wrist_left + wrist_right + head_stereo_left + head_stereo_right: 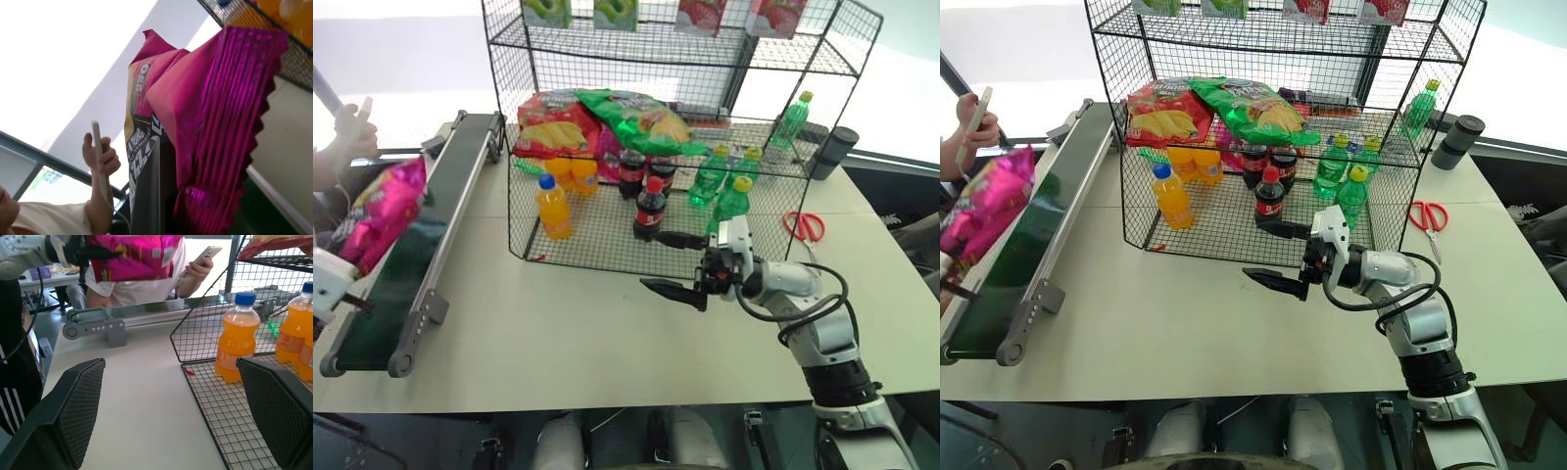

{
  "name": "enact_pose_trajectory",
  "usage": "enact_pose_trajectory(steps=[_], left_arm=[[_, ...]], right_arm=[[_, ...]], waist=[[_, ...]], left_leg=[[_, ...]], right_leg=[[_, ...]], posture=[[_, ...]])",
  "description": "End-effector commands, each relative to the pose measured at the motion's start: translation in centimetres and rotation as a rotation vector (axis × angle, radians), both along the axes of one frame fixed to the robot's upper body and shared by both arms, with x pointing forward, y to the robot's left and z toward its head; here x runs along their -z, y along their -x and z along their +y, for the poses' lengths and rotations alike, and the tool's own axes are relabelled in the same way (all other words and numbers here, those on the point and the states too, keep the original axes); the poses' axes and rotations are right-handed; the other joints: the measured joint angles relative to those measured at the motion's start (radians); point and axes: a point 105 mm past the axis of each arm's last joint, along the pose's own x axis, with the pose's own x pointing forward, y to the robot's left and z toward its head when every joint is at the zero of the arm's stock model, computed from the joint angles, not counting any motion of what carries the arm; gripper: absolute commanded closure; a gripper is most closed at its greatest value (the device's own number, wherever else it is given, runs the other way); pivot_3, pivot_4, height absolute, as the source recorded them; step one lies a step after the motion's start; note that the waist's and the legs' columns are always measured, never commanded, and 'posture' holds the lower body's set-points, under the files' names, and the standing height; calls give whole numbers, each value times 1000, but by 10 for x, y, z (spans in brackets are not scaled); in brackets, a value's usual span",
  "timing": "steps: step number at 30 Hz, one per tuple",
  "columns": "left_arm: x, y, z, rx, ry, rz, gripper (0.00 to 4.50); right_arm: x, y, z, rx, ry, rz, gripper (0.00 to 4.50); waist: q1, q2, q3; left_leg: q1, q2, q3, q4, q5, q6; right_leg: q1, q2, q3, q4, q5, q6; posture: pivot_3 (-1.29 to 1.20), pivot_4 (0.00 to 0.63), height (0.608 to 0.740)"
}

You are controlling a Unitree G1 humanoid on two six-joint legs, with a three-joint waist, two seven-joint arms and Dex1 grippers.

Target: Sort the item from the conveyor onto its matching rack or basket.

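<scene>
Left hand [83, 254] pinching pink bag [215, 122] above conveyor [401, 284] | right hand [680, 264] spread | right wrist: person behind

Before me stretches a pale, off-white counter [607, 333], evenly lit, with a faint seam running across its far part. Beyond its far edge bright daylight washes the backdrop nearly white. A dark window frame [44, 156] crosses that brightness, and a second table [44, 280] stands on grey floor farther off.
</scene>
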Motion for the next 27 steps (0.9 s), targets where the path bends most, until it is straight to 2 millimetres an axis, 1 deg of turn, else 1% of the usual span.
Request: enact_pose_trajectory(steps=[1, 2, 3, 6, 8, 9, 11, 13, 16, 18, 20, 22, 23, 27], left_arm=[[-31, 8, -18, 157, 110, -16, 4473], [-32, 11, -27, 238, 148, 27, 4473], [-32, 14, -33, 296, 238, 82, 4473], [-34, 30, -60, 519, 406, 231, 4473], [-42, 35, -74, 621, 499, 261, 4473], [-49, 36, -93, 726, 605, 308, 4473], [-50, 43, -126, 892, 729, 438, 4473], [-44, 48, -146, 991, 813, 545, 4473], [-35, 48, -170, 1127, 943, 642, 4473], [-30, 43, -183, 1208, 1014, 704, 4473], [-25, 36, -194, 1261, 1018, 742, 4473], [-27, 31, -202, 1340, 1074, 787, 4473], [-28, 28, -206, 1375, 1080, 790, 4473], [-27, 16, -222, 1469, 1091, 837, 4473]], right_arm=[[-8, -1, -2, -6, 2, -51, 0], [-8, -2, -3, -7, 3, -46, 0], [-8, -2, -4, -11, 10, -49, 0], [-8, -1, -8, -29, 33, -47, 0], [-7, -1, -12, -34, 39, -34, 0], [-4, 4, -16, -55, 51, 1, 0], [-1, 14, -20, -100, 61, 87, 0], [-2, 20, -23, -125, 53, 153, 0], [-5, 21, -26, -109, 39, 188, 0], [-5, 21, -30, -92, 47, 196, 0], [-5, 21, -33, -72, 44, 208, 0], [-5, 23, -38, -57, 37, 230, 0], [-9, 25, -41, -52, 4, 265, 0], [-21, 49, -45, -134, -44, 394, 0]], waist=[[-1, 0, 0], [-1, 0, 0], [-1, 0, 0], [-2, 1, 1], [-1, 1, 1], [1, 1, 1], [8, 0, 1], [8, 2, 2], [4, 4, 3], [4, 4, 3], [6, 4, 3], [6, 4, 2], [7, 4, 2], [11, 3, 2]], left_leg=[[0, 0, 0, 0, 0, 0], [0, 0, 0, 0, 0, -1], [0, 0, 0, 0, 1, -1], [0, 0, 0, 0, 1, -1], [0, 0, 0, 0, 1, -2], [0, 0, 0, 0, 1, -2], [0, -1, -2, 0, 1, -3], [1, -1, -4, 0, 1, -2], [1, -2, -3, 1, 1, -1], [2, -2, -3, 1, 1, -2], [2, -3, -5, 1, 2, -4], [2, -3, -5, 0, 3, -5], [2, -3, -5, 0, 3, -5], [1, -4, -4, 1, 4, -6]], right_leg=[[0, 0, 0, 0, 0, 0], [0, 1, 0, 0, 0, 0], [0, 1, 0, 0, 0, 0], [0, 1, 1, 0, 0, 0], [0, 1, 1, 0, 0, 0], [0, 1, 1, 0, 0, 0], [1, 3, 1, 0, 0, 0], [4, 1, 1, -2, 0, 0], [5, 1, 2, -2, 0, 0], [5, 2, 2, -1, 0, 0], [5, 4, 2, -1, 0, -1], [5, 5, 2, -1, 0, -1], [5, 5, 2, -1, 0, -1], [5, 4, 2, -2, 0, -1]], posture=[[0, 150, 726], [0, 150, 726], [0, 150, 726], [0, 150, 726], [0, 150, 726], [0, 150, 726], [0, 150, 726], [0, 150, 726], [0, 150, 726], [0, 150, 726], [0, 150, 726], [0, 150, 726], [0, 150, 726], [0, 150, 726]])
